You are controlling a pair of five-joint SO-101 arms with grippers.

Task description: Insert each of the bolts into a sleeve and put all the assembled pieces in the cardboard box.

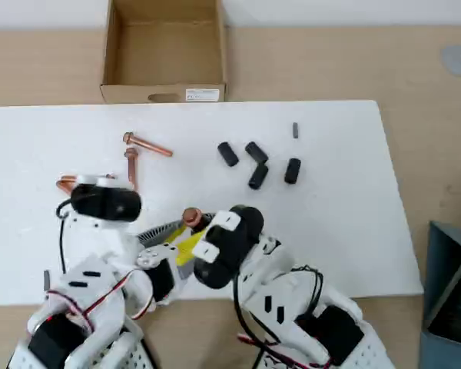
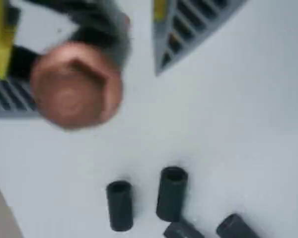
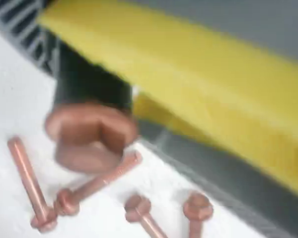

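- The white mat (image 1: 330, 231) covers most of the wooden table (image 1: 430, 115)
- The cardboard box (image 1: 163, 94) stands open just beyond the mat's far edge, left of centre; nothing shows inside it
- A grey container (image 1: 448, 292) stands off the mat at the near right
- The left gripper (image 1: 169, 233) and the right gripper (image 1: 217, 233) meet at the near middle of the mat; for neither claw can I tell whether it is open, closed or gripping
- A copper bolt (image 1: 192, 217) (image 2: 74, 84) (image 3: 92, 136) sits head-up just where the two grippers meet, with a dark sleeve (image 2: 109, 29) (image 3: 89, 84) right behind its head
- The loose bolts (image 1: 146, 144) (image 3: 97, 181) lie on the left half of the mat, beyond the left arm, two of them touching near the heads
- Four loose sleeves (image 1: 258, 176) (image 2: 172, 192) lie on their sides in a cluster right of centre, well apart from the bolts
- A small dark pin (image 1: 295, 131) lies alone just beyond the sleeves
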